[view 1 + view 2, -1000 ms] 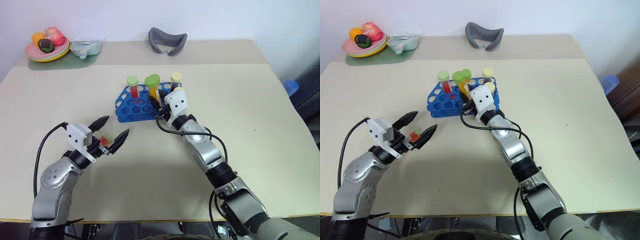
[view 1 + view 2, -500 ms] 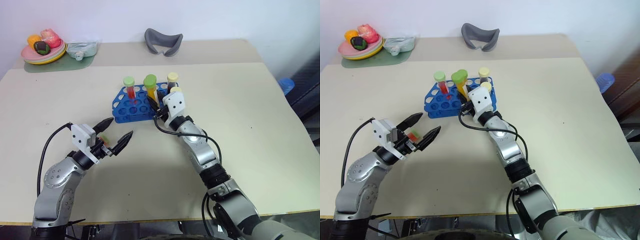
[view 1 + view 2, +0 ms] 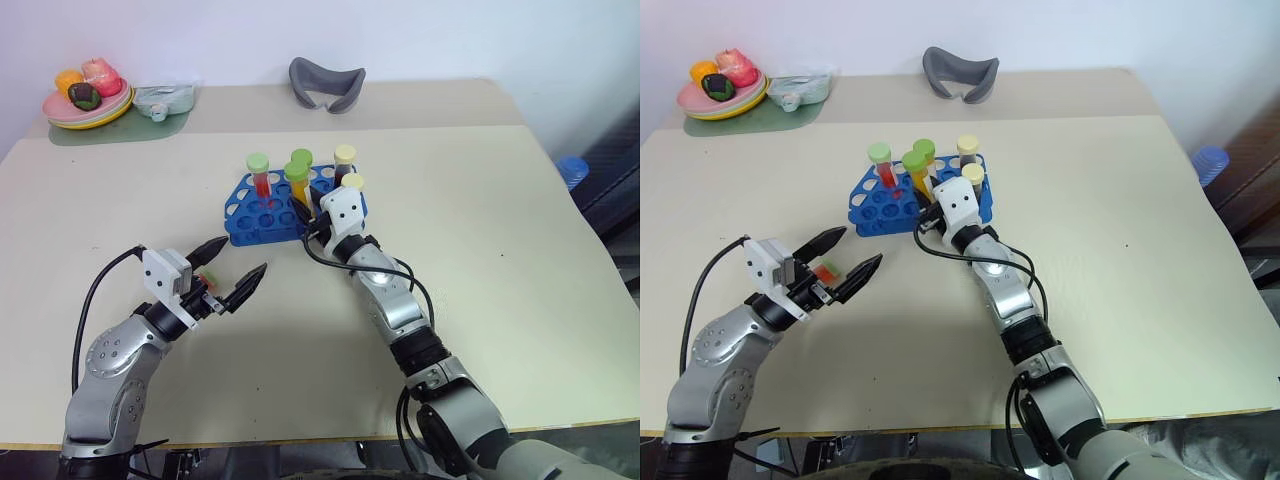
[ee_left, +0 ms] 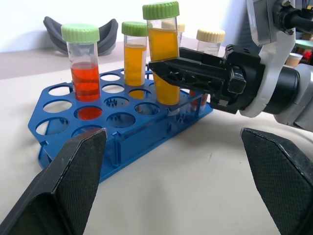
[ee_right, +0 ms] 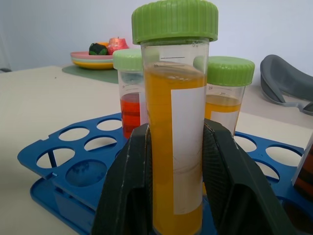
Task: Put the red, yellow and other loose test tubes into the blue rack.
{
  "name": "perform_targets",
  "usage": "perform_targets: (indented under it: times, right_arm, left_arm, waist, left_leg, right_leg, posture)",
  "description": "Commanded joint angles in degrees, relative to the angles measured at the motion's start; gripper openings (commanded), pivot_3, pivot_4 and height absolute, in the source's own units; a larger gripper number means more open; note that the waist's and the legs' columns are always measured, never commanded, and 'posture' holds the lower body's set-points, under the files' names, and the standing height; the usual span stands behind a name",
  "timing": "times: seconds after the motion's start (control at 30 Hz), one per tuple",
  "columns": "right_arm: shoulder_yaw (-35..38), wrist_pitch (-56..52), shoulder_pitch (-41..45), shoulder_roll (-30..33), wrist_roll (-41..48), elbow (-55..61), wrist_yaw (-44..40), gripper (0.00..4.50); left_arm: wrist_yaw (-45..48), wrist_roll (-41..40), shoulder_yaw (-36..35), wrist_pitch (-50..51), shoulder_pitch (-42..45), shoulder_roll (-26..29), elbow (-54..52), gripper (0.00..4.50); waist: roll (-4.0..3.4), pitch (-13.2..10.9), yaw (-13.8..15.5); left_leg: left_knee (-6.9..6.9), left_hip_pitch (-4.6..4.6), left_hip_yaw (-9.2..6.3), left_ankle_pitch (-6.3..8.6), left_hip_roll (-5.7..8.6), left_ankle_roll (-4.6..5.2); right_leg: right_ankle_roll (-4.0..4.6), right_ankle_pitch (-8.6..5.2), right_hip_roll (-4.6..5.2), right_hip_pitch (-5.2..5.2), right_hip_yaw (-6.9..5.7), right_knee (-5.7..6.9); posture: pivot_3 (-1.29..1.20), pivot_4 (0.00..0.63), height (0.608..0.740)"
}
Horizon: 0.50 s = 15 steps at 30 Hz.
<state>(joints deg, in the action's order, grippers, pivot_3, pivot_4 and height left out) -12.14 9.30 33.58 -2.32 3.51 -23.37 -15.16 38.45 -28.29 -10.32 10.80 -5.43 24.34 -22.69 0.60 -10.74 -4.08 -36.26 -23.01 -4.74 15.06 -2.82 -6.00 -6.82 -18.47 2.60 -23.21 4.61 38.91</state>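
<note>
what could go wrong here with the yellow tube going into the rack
The right gripper is shut on the yellow tube, whose tip is low at the blue rack. If it meets the rack's grid rather than a hole, it may tilt or shove the rack. It stands close to the second yellow tube and might knock it.

Right pincer [image 3: 305,207] (on yellow tube [image 3: 297,185]) over blue rack [image 3: 250,215]

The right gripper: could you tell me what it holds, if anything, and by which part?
The right gripper is shut on a green-capped yellow tube, clamping the tube's body below the cap, over the blue rack.
</note>
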Motion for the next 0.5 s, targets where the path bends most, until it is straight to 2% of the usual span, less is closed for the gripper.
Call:
perform_targets:
  times: [0.03, 0.2, 0.33, 0.5]
  right_arm:
    - [1.65, 1.33, 1.43, -1.15, 1.21, 1.32, -0.9, 2.22]
    - [1.36, 1.59, 1.5, -1.37, 0.32, 6.36, -1.49, 4.42]
    - [1.55, -1.0, 2.2, -0.52, 0.6, 13.15, -2.43, 4.42]
    - [2.29, -8.32, 2.97, 3.16, 3.03, 25.27, -6.16, 4.42]
  left_arm:
    - [-0.16, -1.19, -0.73, -0.27, -0.06, 0.24, -2.04, 4.5]
    - [-0.89, -0.8, -1.09, 0.93, -0.28, 1.05, -2.68, 4.5]
    - [-1.78, -2.22, -3.9, 3.22, 0.7, 3.31, -3.72, 4.5]
    - [-3.52, -4.93, -8.84, 9.98, 2.38, 9.37, -5.95, 4.5]
  waist:
    - [0.0, 0.0, 0.01]
    - [0.0, 0.0, -0.03]
    - [-0.01, 0.0, 0.01]
    - [0.0, 0.0, 0.07]
  left_leg:
    - [0.0, 0.0, 0.0, 0.0, 0.0, 0.0]
    - [0.01, 0.02, 0.01, 0.0, 0.0, 0.0]
    - [0.0, 0.02, 0.01, 0.0, 0.0, 0.0]
    - [0.01, 0.03, 0.0, 0.0, 0.0, 0.0]
  right_leg:
    - [0.0, 0.0, 0.0, 0.0, 0.0, 0.0]
    - [0.0, 0.0, -0.01, 0.0, 0.01, 0.03]
    - [0.0, 0.0, 0.0, 0.0, 0.01, 0.04]
    - [0.0, 0.0, 0.0, 0.0, 0.0, 0.06]
  posture:
    - [0.0, 0.15, 0.74]
    - [0.0, 0.15, 0.74]
    - [0.0, 0.15, 0.74]
    - [0.0, 0.15, 0.74]
